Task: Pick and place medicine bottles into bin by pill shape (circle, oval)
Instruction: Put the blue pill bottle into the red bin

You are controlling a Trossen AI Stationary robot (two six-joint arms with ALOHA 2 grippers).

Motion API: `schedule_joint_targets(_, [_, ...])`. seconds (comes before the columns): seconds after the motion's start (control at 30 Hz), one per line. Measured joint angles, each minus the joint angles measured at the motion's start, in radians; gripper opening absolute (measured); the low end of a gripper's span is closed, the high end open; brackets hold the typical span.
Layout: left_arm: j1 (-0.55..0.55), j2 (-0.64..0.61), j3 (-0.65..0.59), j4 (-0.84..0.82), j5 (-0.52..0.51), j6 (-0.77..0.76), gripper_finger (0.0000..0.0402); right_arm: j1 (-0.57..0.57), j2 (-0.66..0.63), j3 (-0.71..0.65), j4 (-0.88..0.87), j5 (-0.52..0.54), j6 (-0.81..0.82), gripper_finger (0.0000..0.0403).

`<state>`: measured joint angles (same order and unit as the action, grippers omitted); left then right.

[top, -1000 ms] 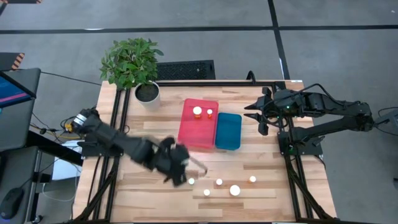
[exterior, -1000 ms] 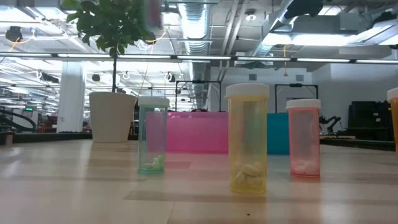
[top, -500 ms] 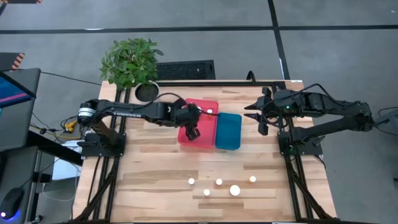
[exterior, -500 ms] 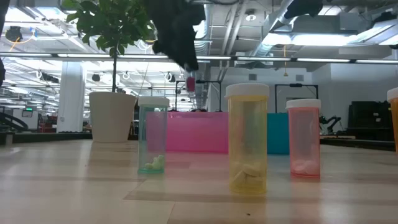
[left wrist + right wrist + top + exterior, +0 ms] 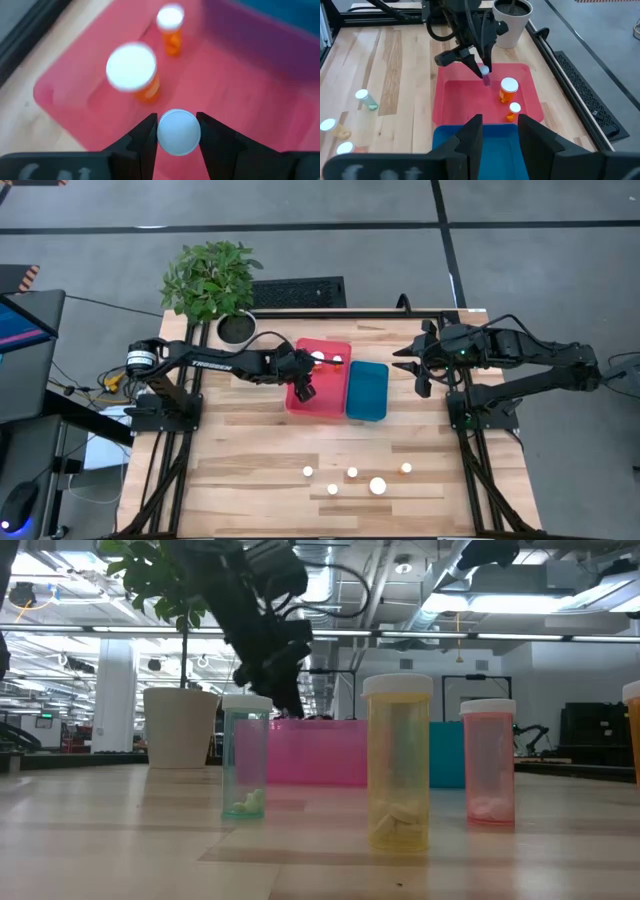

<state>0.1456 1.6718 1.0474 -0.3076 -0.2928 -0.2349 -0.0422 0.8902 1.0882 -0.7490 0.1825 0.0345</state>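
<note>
Left wrist view is showing us the clearest picture: our left gripper [image 5: 178,131] is squeezing a small bottle [image 5: 178,132] by its sides, the white cap filling the gap between the two dark fingers, and it is hanging over the floor of the pink bin [image 5: 240,85]. Two orange bottles, a wider one [image 5: 133,70] and a narrower one [image 5: 171,27], are already standing in that bin beyond the held one.

From the high view we are reaching the left arm across the table so the gripper [image 5: 306,386] is sitting over the pink bin [image 5: 333,408], with the blue bin [image 5: 368,390] just beside it holding nothing we can see. Five more bottles [image 5: 352,473] are waiting in a loose row near the front edge of the table, well apart from the bins.

We are judging this as the placing step, with the sort partly done. Next we are needing to lower the bottle until its base meets the bin floor, clear of the two orange bottles, then part the fingers and lift straight up so the bottle stays upright.

Our right gripper [image 5: 497,125] is waiting with its fingers apart, looking over the blue bin [image 5: 480,150].
</note>
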Motion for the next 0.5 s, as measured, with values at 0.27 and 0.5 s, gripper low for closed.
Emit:
schedule_joint_targets(0.27, [0.003,0.030,-0.020,0.033,0.024,0.035,0.0121,0.000,0.000,0.000,0.000,0.001,0.000,0.0136])
schedule_joint_targets(0.5, [0.004,0.080,-0.008,0.030,0.046,0.039,0.0121,0.001,0.000,0.000,-0.002,0.002,0.003,0.0136])
